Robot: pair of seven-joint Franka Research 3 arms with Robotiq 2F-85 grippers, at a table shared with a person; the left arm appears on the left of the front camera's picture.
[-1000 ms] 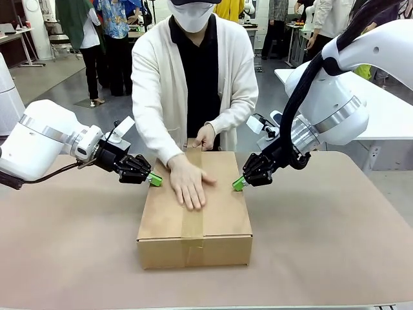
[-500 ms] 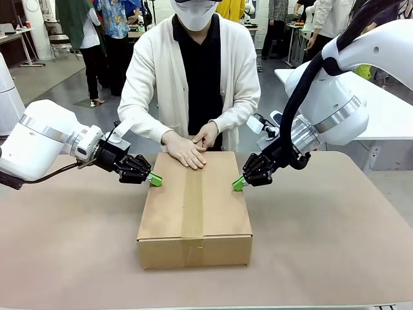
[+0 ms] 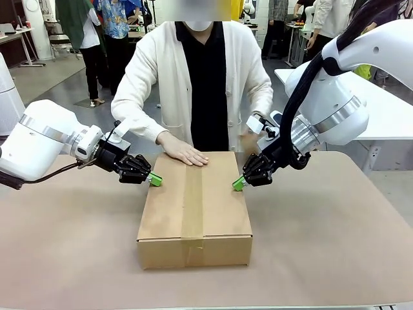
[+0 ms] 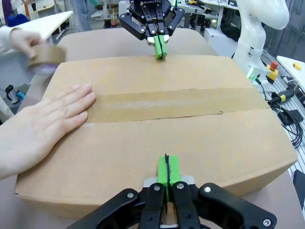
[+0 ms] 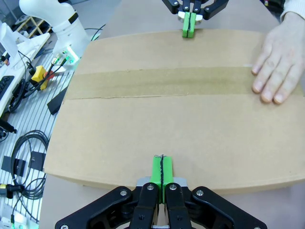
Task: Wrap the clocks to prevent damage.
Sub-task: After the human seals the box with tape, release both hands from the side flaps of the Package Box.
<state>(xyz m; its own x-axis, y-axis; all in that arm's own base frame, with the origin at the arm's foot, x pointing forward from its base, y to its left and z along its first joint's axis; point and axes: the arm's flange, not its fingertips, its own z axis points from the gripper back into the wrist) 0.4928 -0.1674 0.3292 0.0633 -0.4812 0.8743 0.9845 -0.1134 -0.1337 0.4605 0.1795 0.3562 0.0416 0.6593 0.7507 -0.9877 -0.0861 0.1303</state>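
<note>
Box (image 3: 195, 210) sits between left tool (image 3: 155, 180) and right tool (image 3: 239, 184), both clenched empty.

Brown box (image 3: 219, 206), tan tape strip (image 3: 192, 200), green-padded black grippers

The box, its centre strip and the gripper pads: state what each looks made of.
Box: matte brown corrugated cardboard, judging by its dull surface and folded edges.
Strip: brown packing tape, slightly glossier than the board, with a ragged edge.
Left gripper and right gripper pads: bright green, probably rubber or soft plastic; finish unclear.
</note>
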